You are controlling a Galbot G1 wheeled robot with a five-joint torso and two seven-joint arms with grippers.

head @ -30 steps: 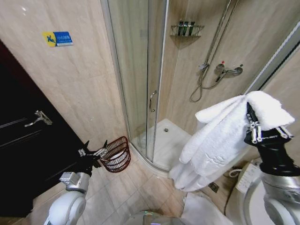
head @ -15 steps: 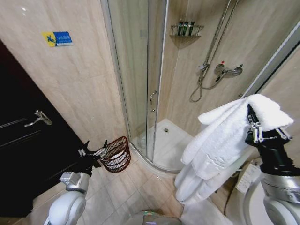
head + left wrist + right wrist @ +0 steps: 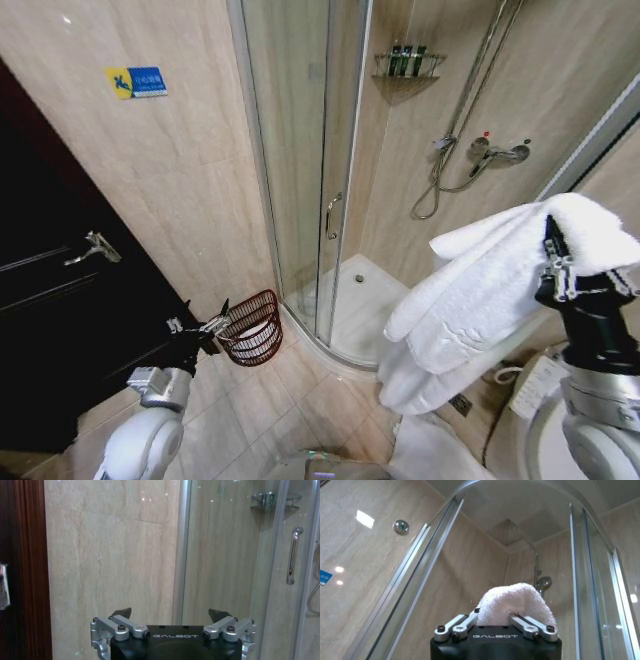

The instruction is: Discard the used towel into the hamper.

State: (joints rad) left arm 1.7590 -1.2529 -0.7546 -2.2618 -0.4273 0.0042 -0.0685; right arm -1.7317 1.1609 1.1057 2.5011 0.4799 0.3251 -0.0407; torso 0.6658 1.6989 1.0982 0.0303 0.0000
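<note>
1. You are in the carry step: the right tool [image 3: 556,262] is pressed together on a fold of the towel [image 3: 480,300], holding it high beside the shower enclosure [image 3: 310,170]. The rest of the cloth hangs below and toward the robot's left of that tool, clear of the floor.
2. The right wrist view shows the pinch plainly: a rounded hump of white terry bulges up between the two fingers [image 3: 455,627].
3. The left tool [image 3: 198,322] is spread and holds nothing, low at the robot's left side, with the hamper [image 3: 251,329] just beyond its tips, on the tiled floor by the shower's curved sill.
4. The hamper is well apart from the right tool, far below it and across to the robot's left. I judge the next move calls for bringing the towel over and down above that open rim before you let go.
5. Materials: the towel is thick, looped and limp, doubled into long draping layers, so expect it to trail and swing. The hamper is stiff reddish-brown open-weave wicker, round, with a narrow mouth for so bulky a cloth.
</note>
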